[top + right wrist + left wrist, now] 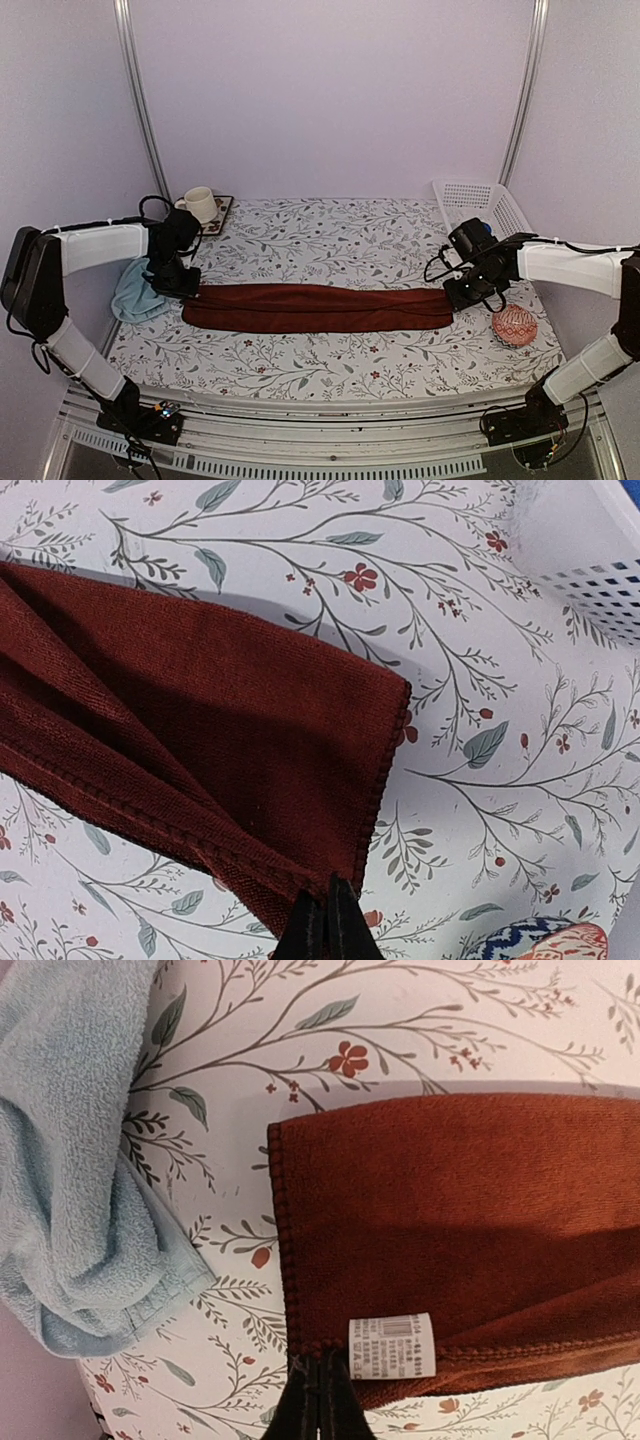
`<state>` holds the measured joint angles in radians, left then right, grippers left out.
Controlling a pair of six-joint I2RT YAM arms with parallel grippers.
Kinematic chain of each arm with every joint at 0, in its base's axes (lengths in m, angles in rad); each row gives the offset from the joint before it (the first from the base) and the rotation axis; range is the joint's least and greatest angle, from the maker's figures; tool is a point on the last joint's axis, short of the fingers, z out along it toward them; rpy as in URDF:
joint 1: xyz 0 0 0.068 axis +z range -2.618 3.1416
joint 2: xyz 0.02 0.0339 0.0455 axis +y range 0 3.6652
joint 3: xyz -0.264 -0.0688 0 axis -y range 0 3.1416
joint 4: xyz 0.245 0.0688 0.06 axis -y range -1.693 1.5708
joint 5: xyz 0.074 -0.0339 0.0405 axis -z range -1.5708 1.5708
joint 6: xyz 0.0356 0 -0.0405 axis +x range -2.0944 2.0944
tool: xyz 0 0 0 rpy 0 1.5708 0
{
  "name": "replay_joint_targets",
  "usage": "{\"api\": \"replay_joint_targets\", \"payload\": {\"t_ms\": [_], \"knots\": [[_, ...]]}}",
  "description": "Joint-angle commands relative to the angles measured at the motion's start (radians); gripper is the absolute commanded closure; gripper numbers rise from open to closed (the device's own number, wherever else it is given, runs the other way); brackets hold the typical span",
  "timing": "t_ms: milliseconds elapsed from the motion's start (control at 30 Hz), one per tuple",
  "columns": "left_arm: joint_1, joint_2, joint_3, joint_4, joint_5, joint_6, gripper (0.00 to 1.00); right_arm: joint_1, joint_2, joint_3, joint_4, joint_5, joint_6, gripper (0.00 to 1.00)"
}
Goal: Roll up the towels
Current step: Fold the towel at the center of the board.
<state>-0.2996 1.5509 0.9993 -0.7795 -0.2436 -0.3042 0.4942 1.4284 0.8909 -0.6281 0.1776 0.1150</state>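
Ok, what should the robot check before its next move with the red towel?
1. Left gripper shut on a corner of the red towel: ok.
2. Right gripper shut on the far end's corner: ok.
3. Red towel lies as a long folded strip: ok.
4. Blue towel apart from the red towel: ok.
5. Ball off the red towel: ok, though close to the right gripper.
6. Blue towel rolled: not ok, it is crumpled.
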Motion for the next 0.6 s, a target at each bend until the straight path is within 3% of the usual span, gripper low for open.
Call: {"api": "replay_joint_targets", "payload": {"t_ms": [0,333,567], "knots": [[0.013,0.021,0.032,-0.053,-0.043,0.021,1.00,0.015,0.033,0.020,-0.007,-0.014,-0.011,0.97],[0.034,0.012,0.064,-0.033,-0.038,0.029,1.00,0.015,0.067,0.054,-0.012,0.048,-0.027,0.98],[0.047,0.126,0.341,0.005,-0.127,0.051,1.00,-0.040,0.170,0.357,0.036,0.133,-0.159,0.98]]}}
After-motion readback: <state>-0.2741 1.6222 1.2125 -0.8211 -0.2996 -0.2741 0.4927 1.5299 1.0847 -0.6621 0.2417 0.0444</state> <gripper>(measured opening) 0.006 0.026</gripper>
